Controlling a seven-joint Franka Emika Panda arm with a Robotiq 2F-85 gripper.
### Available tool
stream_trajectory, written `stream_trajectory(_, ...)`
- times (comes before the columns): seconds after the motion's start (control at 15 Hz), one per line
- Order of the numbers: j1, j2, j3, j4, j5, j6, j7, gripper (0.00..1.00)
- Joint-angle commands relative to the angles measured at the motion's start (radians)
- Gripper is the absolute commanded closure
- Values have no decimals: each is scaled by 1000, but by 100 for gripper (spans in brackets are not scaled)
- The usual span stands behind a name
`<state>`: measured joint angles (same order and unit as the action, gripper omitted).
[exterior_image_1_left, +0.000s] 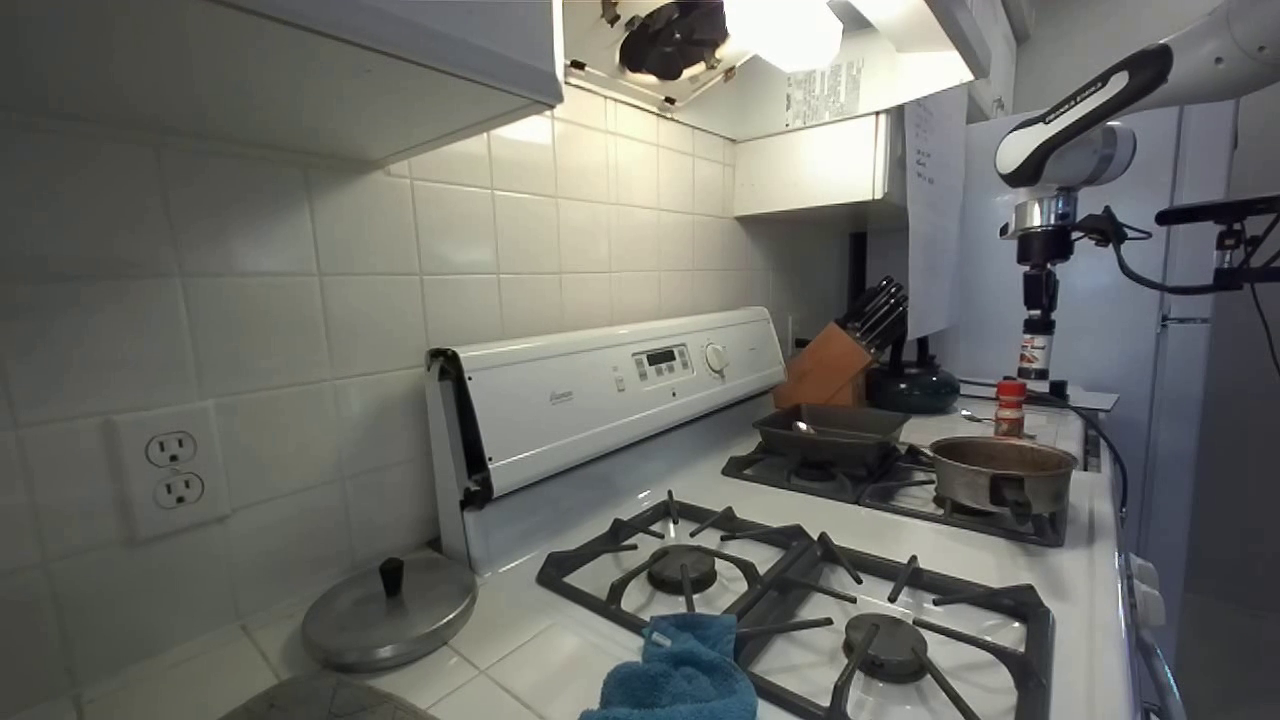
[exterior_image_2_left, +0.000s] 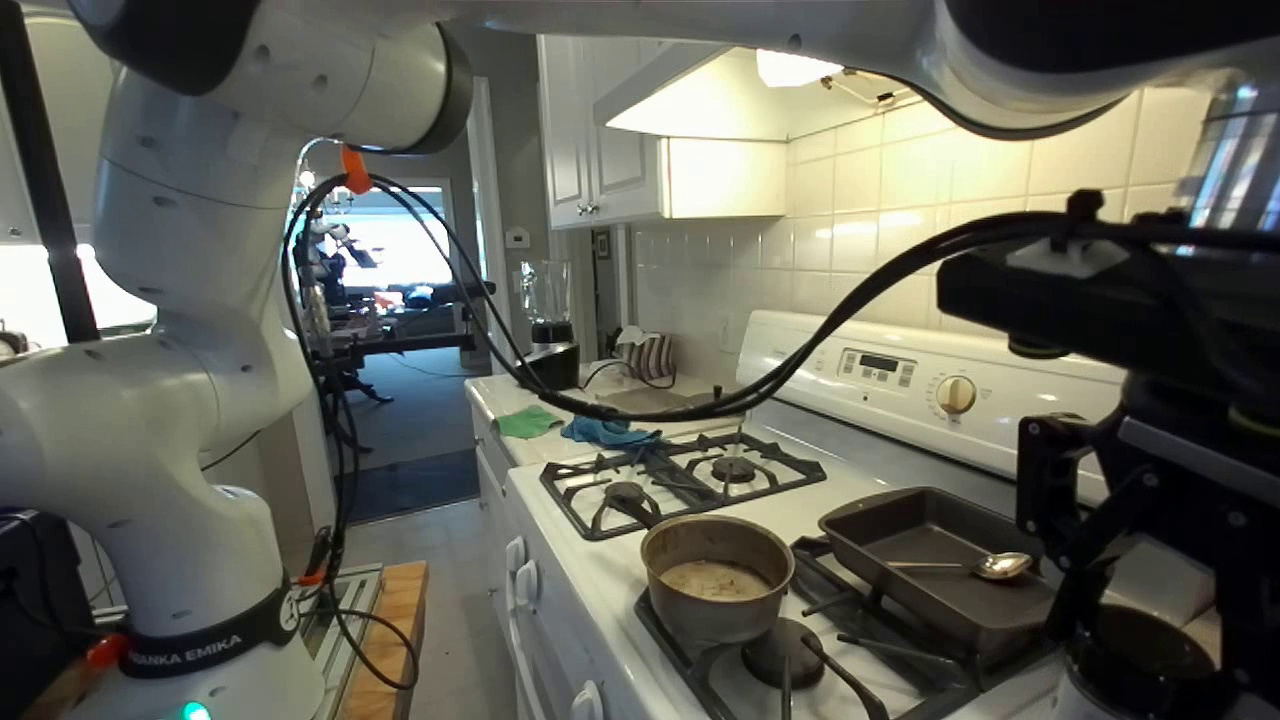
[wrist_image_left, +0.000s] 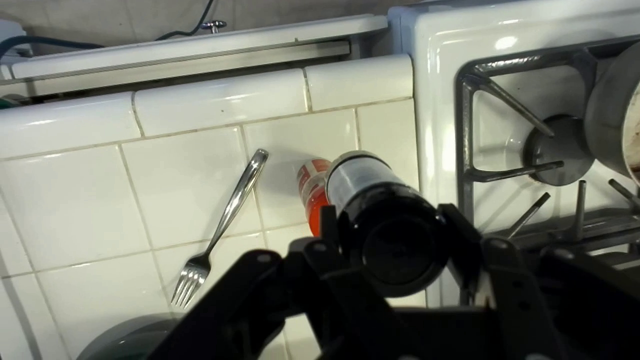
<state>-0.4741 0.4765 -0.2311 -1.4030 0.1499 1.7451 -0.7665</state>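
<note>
1. Gripping a spice jar (wrist_image_left: 357, 177) by its black cap, your gripper (wrist_image_left: 392, 235) has its fingers drawn in to the cap's width, one on each side.
2. You have the jar hanging nearly upright, cap on top; its long axis runs straight down from the gripper, and it looks raised over the tiled counter (wrist_image_left: 185, 185).
3. Just left of it in your wrist view, and partly hidden by it, a red-capped shaker (wrist_image_left: 311, 182) stands on the counter; you can't make out whether the two touch.
4. Across the counter's edge, the saucepan (wrist_image_left: 607, 120) sits on the stove (wrist_image_left: 435, 115), right of the jar in your wrist view and well apart from it.
5. Near the saucepan, in an exterior view, you see a rectangular baking pan (exterior_image_2_left: 930, 530) holding a metal spoon (exterior_image_2_left: 1003, 567).
6. Left of the shaker in your wrist view, a fork (wrist_image_left: 230, 215) lies flat, tines pointing away from it.
</note>
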Motion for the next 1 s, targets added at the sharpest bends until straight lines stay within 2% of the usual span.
stream_trajectory(0.0,-10,47,12,84,-30,-34,23,73)
stream_trajectory(0.93,-15,123,32,199,-32,-62,31,73)
